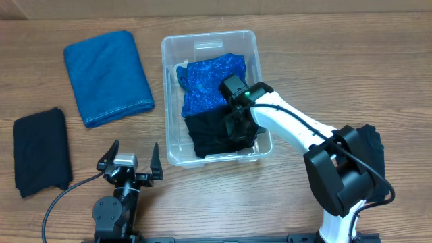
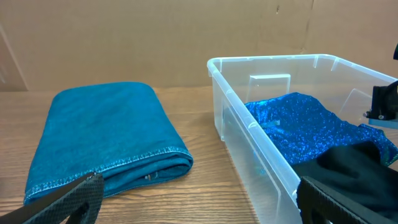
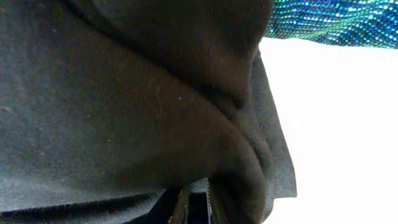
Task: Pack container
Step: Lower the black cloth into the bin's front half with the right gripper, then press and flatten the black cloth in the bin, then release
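Note:
The clear container (image 1: 166, 94) stands mid-table, and its near wall (image 2: 249, 130) shows in the left wrist view. Inside lie a sparkly blue cloth (image 1: 209, 81) (image 2: 305, 124) (image 3: 336, 22) at the back and a black cloth (image 1: 210, 133) (image 2: 354, 168) (image 3: 124, 93) at the front. My right gripper (image 1: 241, 128) (image 3: 196, 202) reaches down into the container. Its jaws are pinched nearly together on a bunched fold of the black cloth. My left gripper (image 1: 133, 150) (image 2: 199, 193) stands wide open and holds nothing, well above the table in front of the container's left corner.
A folded blue denim garment lies left of the container. A folded black cloth (image 1: 42, 152) lies at the far left. More dark cloth (image 1: 372, 143) sits behind the right arm's base. A brown wall backs the table.

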Controlling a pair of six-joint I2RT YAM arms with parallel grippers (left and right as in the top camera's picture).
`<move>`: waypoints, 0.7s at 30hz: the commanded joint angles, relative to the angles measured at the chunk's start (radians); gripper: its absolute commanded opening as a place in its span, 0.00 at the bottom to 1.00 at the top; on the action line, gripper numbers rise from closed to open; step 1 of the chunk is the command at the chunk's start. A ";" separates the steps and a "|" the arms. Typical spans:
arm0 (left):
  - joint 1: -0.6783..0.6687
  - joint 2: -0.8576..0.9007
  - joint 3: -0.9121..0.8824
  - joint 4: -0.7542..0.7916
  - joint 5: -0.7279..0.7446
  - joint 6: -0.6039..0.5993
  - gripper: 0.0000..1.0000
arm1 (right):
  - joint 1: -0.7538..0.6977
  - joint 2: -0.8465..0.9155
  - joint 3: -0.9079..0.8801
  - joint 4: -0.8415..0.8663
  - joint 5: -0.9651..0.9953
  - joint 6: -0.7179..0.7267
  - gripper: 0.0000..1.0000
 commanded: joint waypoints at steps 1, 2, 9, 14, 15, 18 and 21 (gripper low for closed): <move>-0.002 -0.009 -0.004 0.000 0.000 0.019 1.00 | 0.004 -0.008 0.096 -0.053 0.018 0.008 0.15; -0.002 -0.009 -0.004 0.000 0.000 0.019 1.00 | 0.005 -0.013 0.153 -0.093 0.016 0.008 0.15; -0.002 -0.009 -0.004 0.000 0.000 0.019 1.00 | 0.031 -0.011 0.327 -0.284 -0.268 -0.031 0.16; -0.002 -0.009 -0.004 0.000 0.000 0.019 1.00 | 0.096 0.020 0.276 -0.286 -0.275 -0.030 0.17; -0.002 -0.009 -0.004 0.000 0.000 0.019 1.00 | 0.106 0.030 0.270 -0.282 -0.276 -0.030 0.17; -0.002 -0.009 -0.004 0.000 0.000 0.019 1.00 | 0.111 0.043 0.237 -0.257 -0.295 -0.031 0.17; -0.002 -0.009 -0.004 0.000 0.000 0.019 1.00 | 0.112 0.043 0.172 -0.178 -0.384 -0.030 0.17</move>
